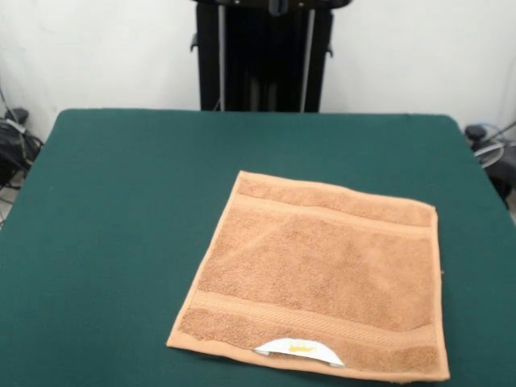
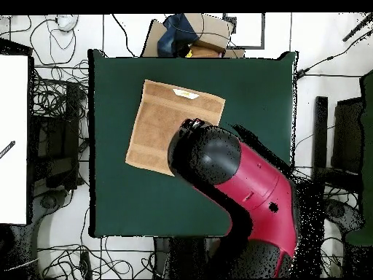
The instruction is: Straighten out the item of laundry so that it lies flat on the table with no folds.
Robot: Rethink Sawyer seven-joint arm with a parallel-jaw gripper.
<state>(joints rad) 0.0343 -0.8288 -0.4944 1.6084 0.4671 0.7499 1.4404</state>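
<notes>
The towel lies spread out on the green table. It looks flat, with all four edges showing and no folds to see. Woven bands run across it near two opposite edges. A small white label with a yellow mark sits at one edge and curls up a little onto the cloth.

In the overhead view the big red and black arm reaches over the table. Its rounded black end hangs above one corner of the towel and hides that corner. The rest of the towel sticks out from under the arm on the side away from the robot's base. The label is at the towel's edge farthest from the arm's base.

The gripper itself cannot be seen under the arm, so I cannot tell if it is wide or narrow, but it is holding nothing.

Many cables lie on the floor beside the table.
</notes>
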